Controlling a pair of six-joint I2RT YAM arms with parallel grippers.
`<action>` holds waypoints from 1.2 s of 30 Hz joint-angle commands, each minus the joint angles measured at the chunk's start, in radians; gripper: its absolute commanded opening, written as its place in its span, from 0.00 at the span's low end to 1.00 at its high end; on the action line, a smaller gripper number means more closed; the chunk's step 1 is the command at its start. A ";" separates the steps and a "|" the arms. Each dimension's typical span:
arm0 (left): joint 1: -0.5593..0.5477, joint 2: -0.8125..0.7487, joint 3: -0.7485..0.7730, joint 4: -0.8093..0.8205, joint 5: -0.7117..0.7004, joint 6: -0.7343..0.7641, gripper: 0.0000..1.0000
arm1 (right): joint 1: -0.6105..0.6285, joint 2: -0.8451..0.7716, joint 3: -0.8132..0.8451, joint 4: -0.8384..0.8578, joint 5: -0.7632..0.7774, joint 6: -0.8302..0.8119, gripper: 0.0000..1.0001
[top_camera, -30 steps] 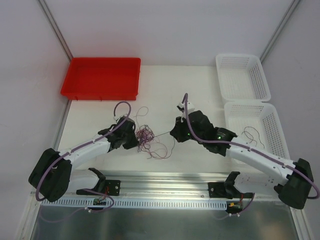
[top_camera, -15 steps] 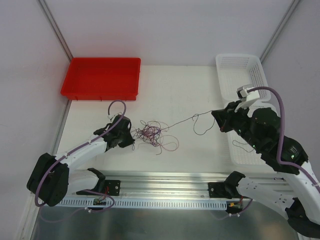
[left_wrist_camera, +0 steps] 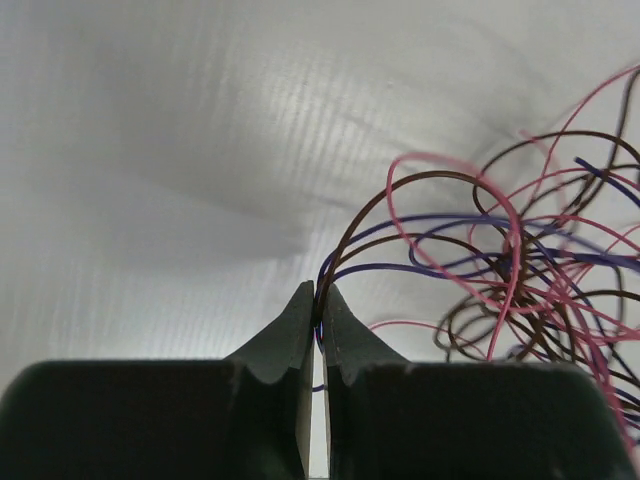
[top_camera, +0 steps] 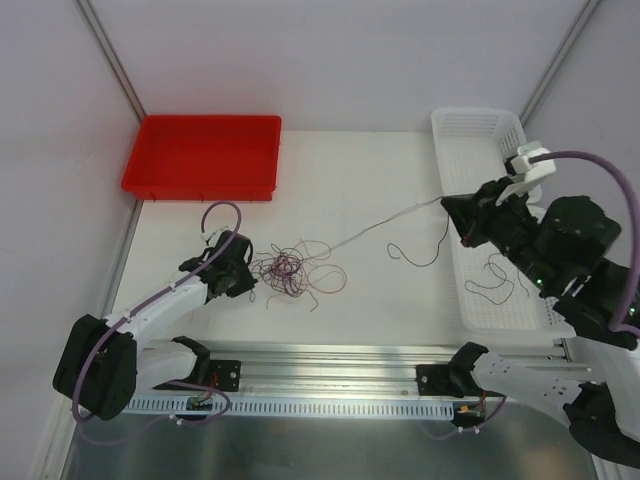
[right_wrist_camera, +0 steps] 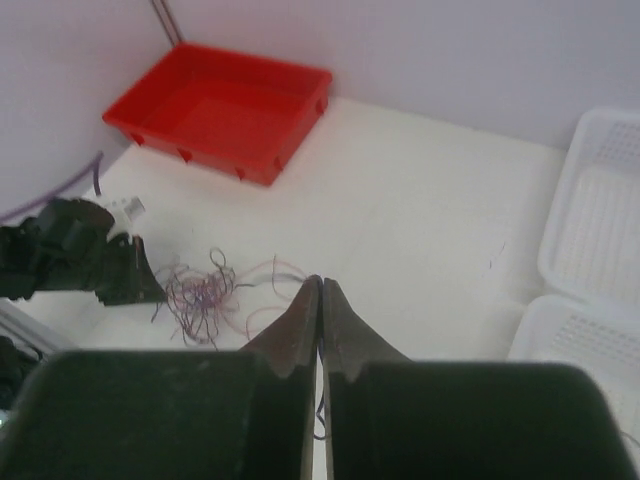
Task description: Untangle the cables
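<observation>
The cables (top_camera: 290, 270) lie as a small purple, pink and dark tangle on the white table, left of centre. My left gripper (top_camera: 249, 278) sits at the tangle's left edge, shut on purple and brown strands (left_wrist_camera: 330, 270) between its fingertips (left_wrist_camera: 305, 310). One thin cable (top_camera: 385, 222) runs taut from the tangle up to my right gripper (top_camera: 450, 207), which is raised near the white baskets and shut on it. That cable's loose end (top_camera: 425, 258) dangles in a loop. In the right wrist view the right gripper (right_wrist_camera: 321, 285) is shut, with the tangle (right_wrist_camera: 205, 295) far below.
A red tray (top_camera: 200, 155) stands at the back left. Two white baskets stand along the right side, the far basket (top_camera: 485, 150) and the near basket (top_camera: 470, 290); a dark cable (top_camera: 492, 285) lies in the near one. A metal rail runs along the near edge.
My right gripper has moved right and up toward the baskets, drawing one cable out of the tangle. The left gripper has shifted left, and the tangle with it.
</observation>
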 commanded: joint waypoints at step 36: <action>0.062 -0.501 0.288 -0.285 -0.260 0.506 0.99 | -0.018 -0.012 0.050 0.261 0.707 -0.370 0.01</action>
